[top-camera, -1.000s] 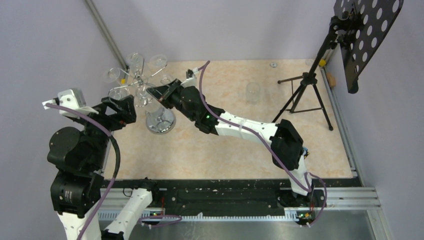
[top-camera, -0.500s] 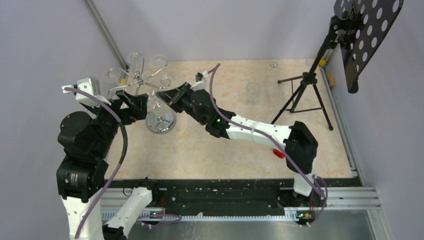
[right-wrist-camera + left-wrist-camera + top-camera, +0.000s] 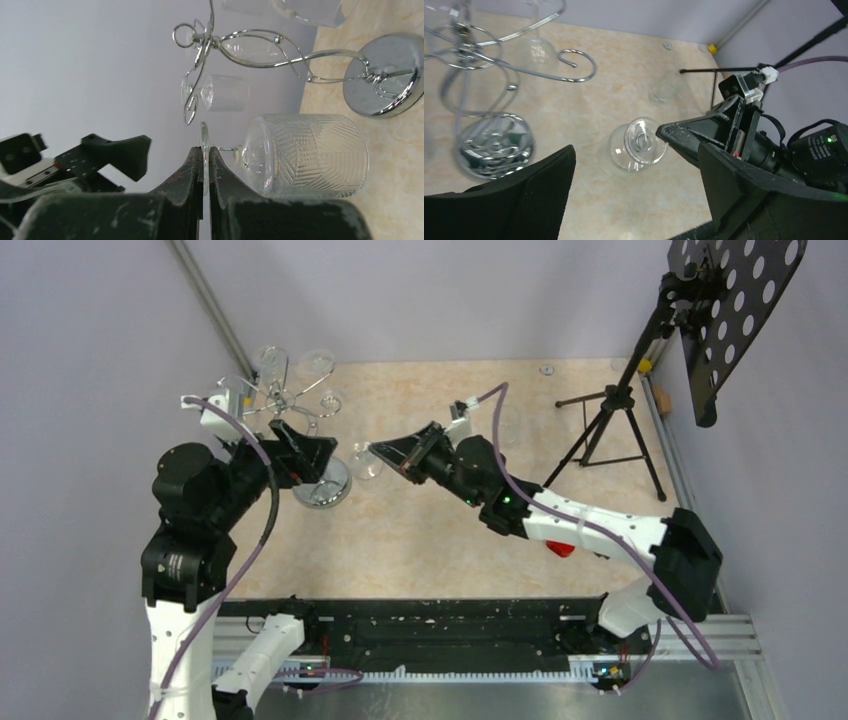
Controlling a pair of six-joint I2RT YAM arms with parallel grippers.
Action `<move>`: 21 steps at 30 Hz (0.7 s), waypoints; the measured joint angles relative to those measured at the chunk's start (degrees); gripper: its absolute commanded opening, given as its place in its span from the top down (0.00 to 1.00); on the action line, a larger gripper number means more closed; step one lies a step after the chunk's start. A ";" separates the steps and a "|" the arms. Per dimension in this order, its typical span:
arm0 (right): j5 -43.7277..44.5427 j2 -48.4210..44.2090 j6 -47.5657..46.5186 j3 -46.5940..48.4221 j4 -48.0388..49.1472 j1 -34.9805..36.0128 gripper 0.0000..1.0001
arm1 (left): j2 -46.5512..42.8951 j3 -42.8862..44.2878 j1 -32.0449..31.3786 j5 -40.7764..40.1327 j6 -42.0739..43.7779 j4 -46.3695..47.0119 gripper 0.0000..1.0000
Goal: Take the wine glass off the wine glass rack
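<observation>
The chrome wine glass rack stands at the back left on its round mirrored base. It also shows in the left wrist view and the right wrist view. My right gripper is shut on the foot disc of a clear patterned wine glass and holds it upside down above the table, clear of the rack's arms and to their right. The right wrist view shows the fingers clamping the foot and the bowl beyond. My left gripper is open and empty by the rack's stem, its jaws wide apart facing the held glass.
Other glasses hang on the rack. A clear tumbler stands mid-back on the table. A black tripod music stand with a perforated desk stands at the back right. Pale lavender walls close the left and back sides.
My right gripper has drawn the wine glass off the rack and moved right with it. My left arm has swung right and forward toward the rack's stem.
</observation>
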 measured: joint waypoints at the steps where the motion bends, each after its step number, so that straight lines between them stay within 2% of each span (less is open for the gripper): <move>1: -0.04 -1.62 -0.02 -1.31 0.02 -0.50 1.00 | 0.24 -0.96 0.00 1.68 -0.66 0.90 0.07; 7: -0.02 -11.30 0.15 -8.24 2.89 -3.39 1.00 | 2.78 -9.01 0.00 15.67 -8.81 10.75 0.17; 11: -0.37 -14.21 0.17 -9.73 5.44 -4.04 1.00 | 5.64 -12.90 0.00 23.30 -15.63 18.03 0.31; 16: -1.95 -14.58 0.11 -9.73 6.67 -4.35 1.00 | 7.28 -14.60 -0.13 28.37 -22.38 24.15 0.53; 21: -3.82 -14.58 -0.07 -9.73 6.64 -4.35 1.00 | 7.28 -14.99 -0.24 31.21 -26.27 28.61 0.61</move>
